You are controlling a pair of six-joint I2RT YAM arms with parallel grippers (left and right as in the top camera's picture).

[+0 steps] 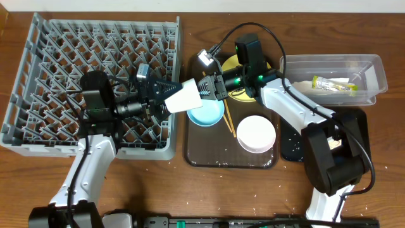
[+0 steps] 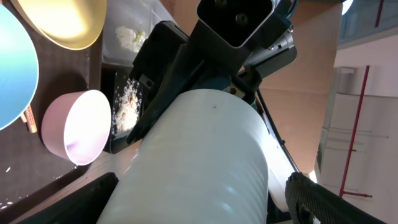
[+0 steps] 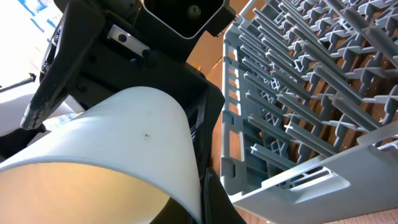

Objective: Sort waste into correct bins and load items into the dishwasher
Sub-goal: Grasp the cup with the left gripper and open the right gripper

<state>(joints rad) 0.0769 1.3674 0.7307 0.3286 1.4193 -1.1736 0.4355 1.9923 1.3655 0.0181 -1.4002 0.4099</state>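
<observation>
The small white cup [image 1: 183, 96] hangs on its side in the air between the grey dish rack [image 1: 38, 69] and the brown tray [image 1: 196, 155]. My right gripper [image 1: 205, 88] pinches its rim, seen in the right wrist view [image 3: 205, 199] with the cup [image 3: 124, 130] at the lower left. My left gripper [image 1: 166, 90] straddles the cup's base end; in the left wrist view [image 2: 199, 202] a gap shows between one finger and the cup [image 2: 199, 155]. The green-and-yellow wrapper [image 1: 333, 84] lies in the clear tub [image 1: 373, 69]. Rice-like scraps [image 2: 127, 106] lie in the black tray [image 1: 291, 142].
On the brown tray sit the light blue bowl [image 1: 205, 115], the white bowl [image 1: 256, 133], the chopsticks [image 1: 228, 120] and the yellow plate [image 1: 229, 63], partly under my right arm. The rack [image 3: 298, 81] is close beside the cup.
</observation>
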